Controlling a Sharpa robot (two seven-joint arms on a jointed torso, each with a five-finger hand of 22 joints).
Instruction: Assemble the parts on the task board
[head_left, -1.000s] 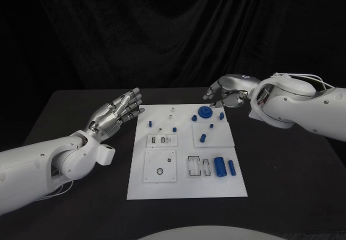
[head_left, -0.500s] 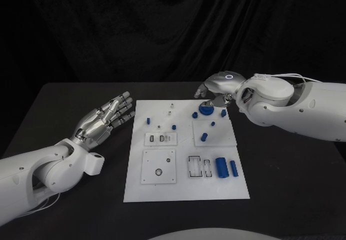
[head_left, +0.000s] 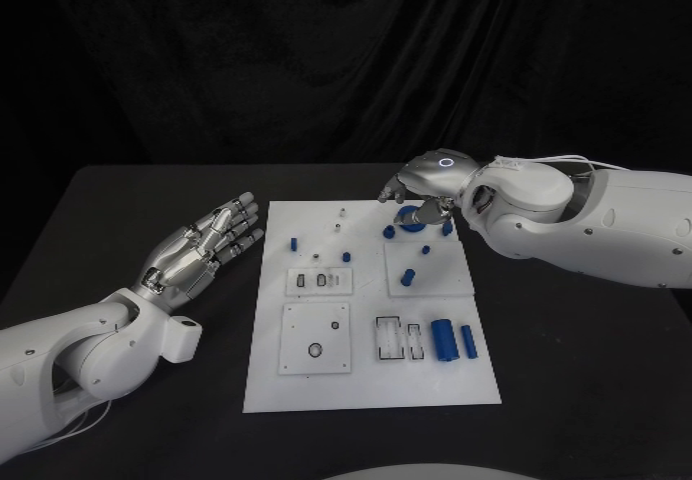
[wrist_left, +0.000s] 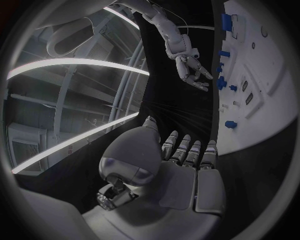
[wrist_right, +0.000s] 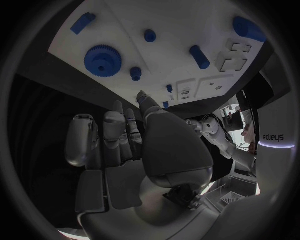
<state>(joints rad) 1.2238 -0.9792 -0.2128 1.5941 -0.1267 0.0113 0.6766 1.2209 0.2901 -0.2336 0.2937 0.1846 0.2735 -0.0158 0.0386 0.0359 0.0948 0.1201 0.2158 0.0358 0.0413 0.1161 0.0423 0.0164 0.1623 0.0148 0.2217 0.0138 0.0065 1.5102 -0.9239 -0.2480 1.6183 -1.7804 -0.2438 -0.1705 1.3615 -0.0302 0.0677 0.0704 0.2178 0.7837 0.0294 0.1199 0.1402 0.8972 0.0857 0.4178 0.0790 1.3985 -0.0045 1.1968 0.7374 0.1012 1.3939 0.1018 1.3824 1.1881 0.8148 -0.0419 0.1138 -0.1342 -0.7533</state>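
Right robot hand (head_left: 420, 190) above blue gear (head_left: 414, 220), fingertip contact unclear

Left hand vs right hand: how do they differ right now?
The left hand lies flat, fingers straight, over bare table beside the task board; the right hand has its fingers curled down, above the board's far end by the blue gear. Neither holds a part.

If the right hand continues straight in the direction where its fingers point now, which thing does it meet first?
Most likely the blue gear at the far end of the task board. The right hand hovers right beside it, fingers aimed down toward it, holding nothing. The height above it is unclear.
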